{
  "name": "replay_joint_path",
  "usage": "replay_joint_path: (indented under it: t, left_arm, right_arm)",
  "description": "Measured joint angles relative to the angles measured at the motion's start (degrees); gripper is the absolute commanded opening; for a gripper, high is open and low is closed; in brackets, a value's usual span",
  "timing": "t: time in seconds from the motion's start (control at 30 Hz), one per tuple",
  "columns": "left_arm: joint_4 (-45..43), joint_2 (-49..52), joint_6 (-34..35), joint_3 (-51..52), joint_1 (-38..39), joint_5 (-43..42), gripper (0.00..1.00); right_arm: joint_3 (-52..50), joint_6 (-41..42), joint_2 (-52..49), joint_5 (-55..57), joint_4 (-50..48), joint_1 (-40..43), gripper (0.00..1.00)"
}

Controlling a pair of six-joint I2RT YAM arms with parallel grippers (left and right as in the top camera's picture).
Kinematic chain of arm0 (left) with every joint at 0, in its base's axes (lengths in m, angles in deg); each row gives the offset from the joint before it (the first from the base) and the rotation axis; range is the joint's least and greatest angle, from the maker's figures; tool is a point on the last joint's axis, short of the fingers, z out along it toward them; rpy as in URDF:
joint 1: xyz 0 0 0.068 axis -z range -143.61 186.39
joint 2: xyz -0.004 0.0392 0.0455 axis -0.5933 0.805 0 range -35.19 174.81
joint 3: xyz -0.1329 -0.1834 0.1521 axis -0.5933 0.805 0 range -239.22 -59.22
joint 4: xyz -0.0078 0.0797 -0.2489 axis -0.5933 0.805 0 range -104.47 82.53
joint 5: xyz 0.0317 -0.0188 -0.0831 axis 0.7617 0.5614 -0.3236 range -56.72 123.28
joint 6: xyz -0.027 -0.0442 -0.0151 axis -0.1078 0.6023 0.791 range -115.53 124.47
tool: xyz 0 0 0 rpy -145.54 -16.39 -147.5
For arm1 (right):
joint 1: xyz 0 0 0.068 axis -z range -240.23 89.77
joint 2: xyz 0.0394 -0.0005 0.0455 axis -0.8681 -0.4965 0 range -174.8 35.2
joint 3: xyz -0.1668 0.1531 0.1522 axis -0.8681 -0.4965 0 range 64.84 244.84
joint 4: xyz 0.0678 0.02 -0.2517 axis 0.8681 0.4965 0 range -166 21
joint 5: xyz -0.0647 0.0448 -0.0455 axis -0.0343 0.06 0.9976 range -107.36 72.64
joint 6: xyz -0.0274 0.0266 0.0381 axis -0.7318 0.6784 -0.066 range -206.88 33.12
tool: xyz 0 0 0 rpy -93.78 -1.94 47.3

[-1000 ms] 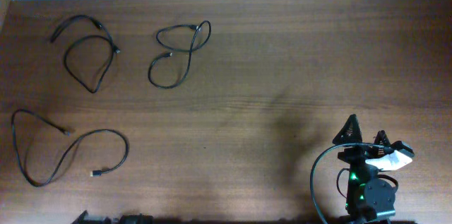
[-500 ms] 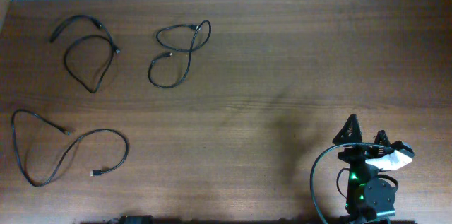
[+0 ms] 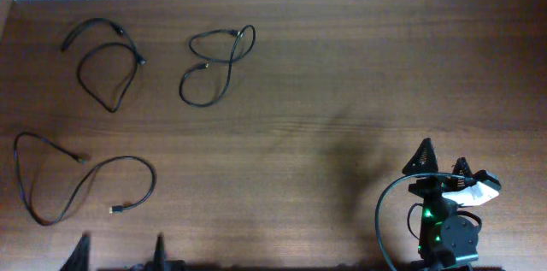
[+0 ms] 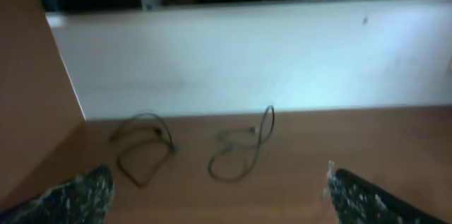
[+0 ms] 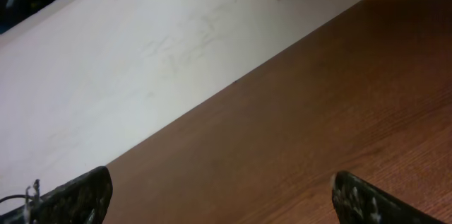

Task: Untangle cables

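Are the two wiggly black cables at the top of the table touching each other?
Apart. The overhead view shows bare table between the top-left cable and the figure-eight cable beside it.

the overhead view is evenly lit and sharp, with soft, faint shadows on the table right of centre. the left wrist view is dim and blurred; its cables look smeared, the far wall palely bright. the right wrist view is brighter, slightly soft.
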Motion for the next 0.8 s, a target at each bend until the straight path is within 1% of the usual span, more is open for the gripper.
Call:
replay_joint_path:
  t: [0.03, 0.1, 0.2, 0.27, 0.3, 0.33, 0.37, 0.43, 0.47, 0.57, 0.7, 0.8]
  left_arm:
    - [-3.5, -0.1, 0.0, 6.4, 0.0, 0.2, 0.99]
    - [-11.4, 0.0, 0.0, 13.9, 0.0, -0.8, 0.99]
    - [-27.0, 0.2, 0.0, 23.5, 0.0, -3.8, 0.99]
    - [-35.1, 0.2, 0.0, 28.9, 0.0, -5.0, 0.99]
    - [-35.5, 0.1, 0.0, 29.3, 0.0, -5.1, 0.99]
    - [-41.0, 0.1, 0.0, 34.7, 0.0, -5.4, 0.99]
    - [-42.9, 0.1, 0.0, 39.1, 0.0, -5.8, 0.99]
    - [-47.5, 0.1, 0.0, 43.3, 0.0, -5.9, 0.99]
    - [-48.0, 0.1, 0.0, 45.4, 0.0, -6.1, 0.99]
    - [-48.3, 0.1, 0.0, 48.0, 0.0, -6.1, 0.99]
    - [-48.6, 0.1, 0.0, 48.7, 0.0, -6.3, 0.99]
    - [-52.3, 0.1, 0.0, 51.3, 0.0, -6.3, 0.99]
  right_arm:
    - [0.0, 0.0, 0.0, 0.0, 0.0, 0.0, 0.98]
    - [0.0, 0.0, 0.0, 0.0, 0.0, 0.0, 0.99]
    - [0.0, 0.0, 0.0, 0.0, 0.0, 0.0, 0.98]
    - [0.0, 0.0, 0.0, 0.0, 0.0, 0.0, 0.98]
    - [0.0, 0.0, 0.0, 0.0, 0.0, 0.0, 0.98]
    - [0.0, 0.0, 0.0, 0.0, 0.0, 0.0, 0.98]
    - [0.0, 0.0, 0.0, 0.0, 0.0, 0.0, 0.98]
    - [0.0, 0.0, 0.0, 0.0, 0.0, 0.0, 0.98]
    - [0.0, 0.0, 0.0, 0.0, 0.0, 0.0, 0.98]
    - [0.0, 0.0, 0.0, 0.0, 0.0, 0.0, 0.98]
    - [0.0, 0.0, 0.0, 0.0, 0.0, 0.0, 0.98]
    - [0.0, 0.0, 0.0, 0.0, 0.0, 0.0, 0.99]
